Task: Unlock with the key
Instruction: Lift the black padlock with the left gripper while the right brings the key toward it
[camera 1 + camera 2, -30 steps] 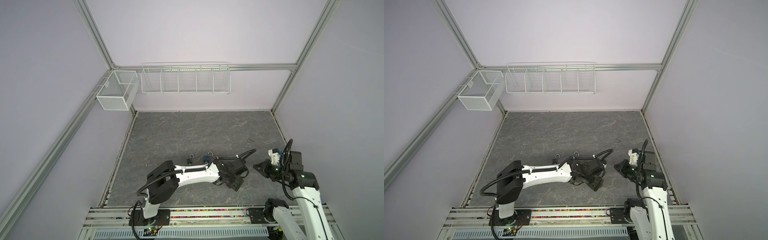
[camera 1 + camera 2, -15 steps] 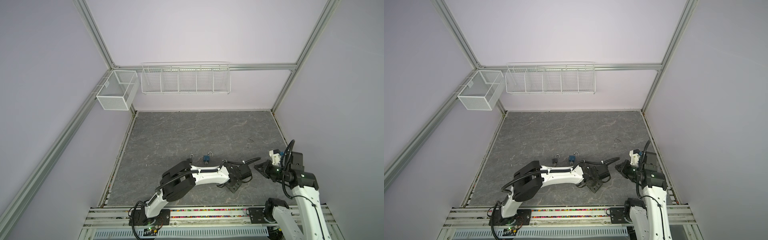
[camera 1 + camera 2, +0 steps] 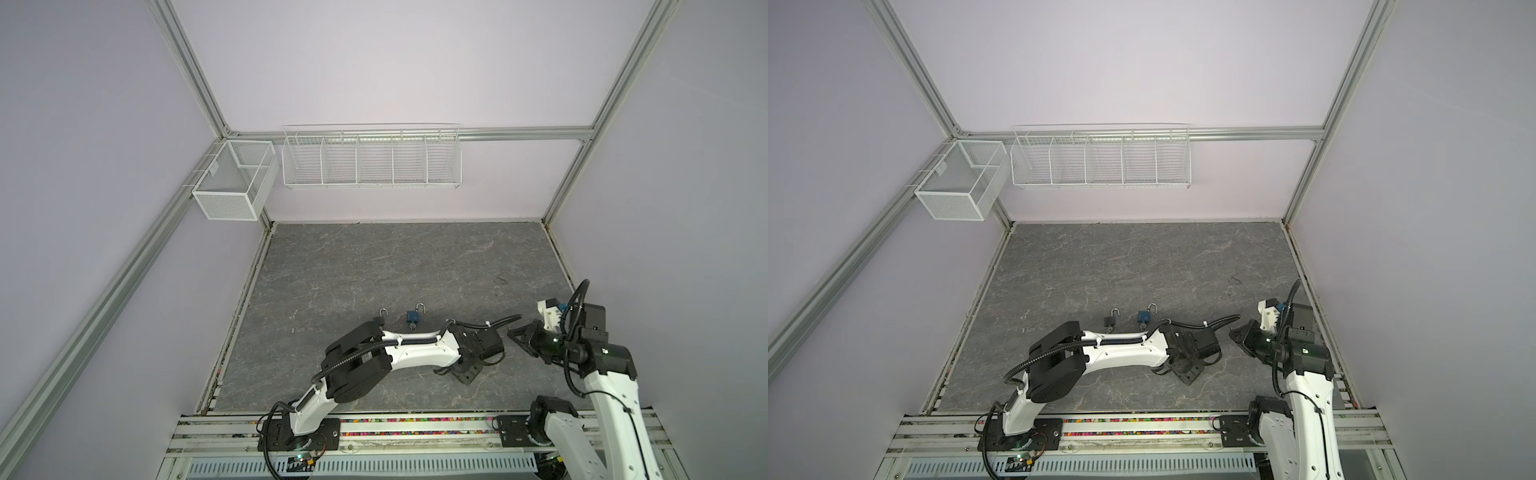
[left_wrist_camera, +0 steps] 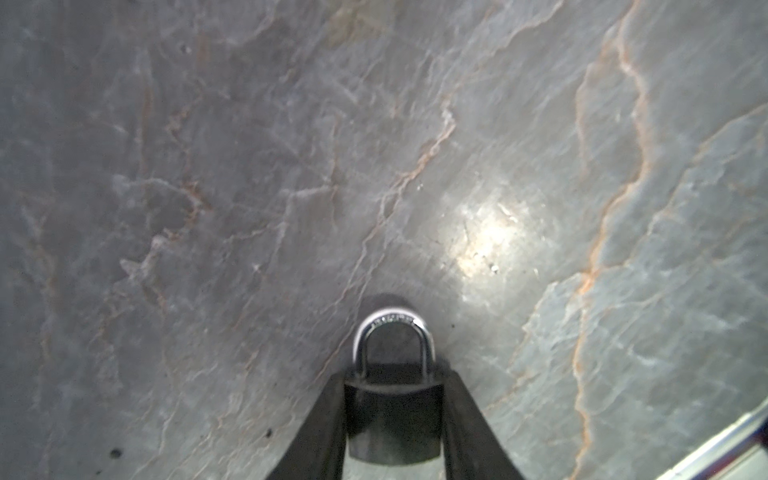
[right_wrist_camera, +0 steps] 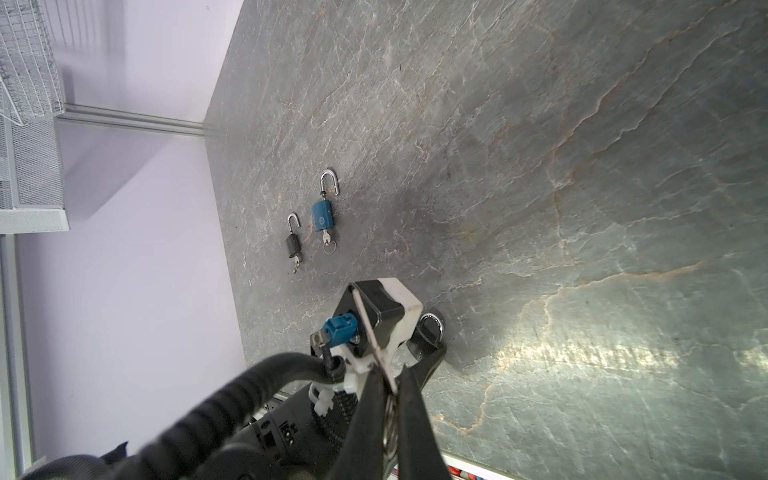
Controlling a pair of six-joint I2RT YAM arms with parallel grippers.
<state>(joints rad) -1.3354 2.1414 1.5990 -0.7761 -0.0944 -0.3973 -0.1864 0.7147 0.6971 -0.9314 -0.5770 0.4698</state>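
Grey slate counter (image 4: 249,166): left gripper (image 4: 393,376) jaws clamp the dark padlock (image 4: 392,419), near the blue padlock (image 5: 322,216); right gripper (image 5: 392,374) jaws pinch the key (image 5: 370,328). Hold the body square, keyhole facing the blade, before inserting.

Lilac walls (image 3: 374,62), grey stone floor (image 3: 395,266), white wire baskets (image 3: 370,166)

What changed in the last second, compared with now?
The left arm drew its elbow in toward the wrist and sank lower. The left gripper closed in on the closed padlock, and its fingers now rest against both sides of the body. The right gripper stayed put, pinching the key. The blue padlock and the small black padlock, both open, have not moved.
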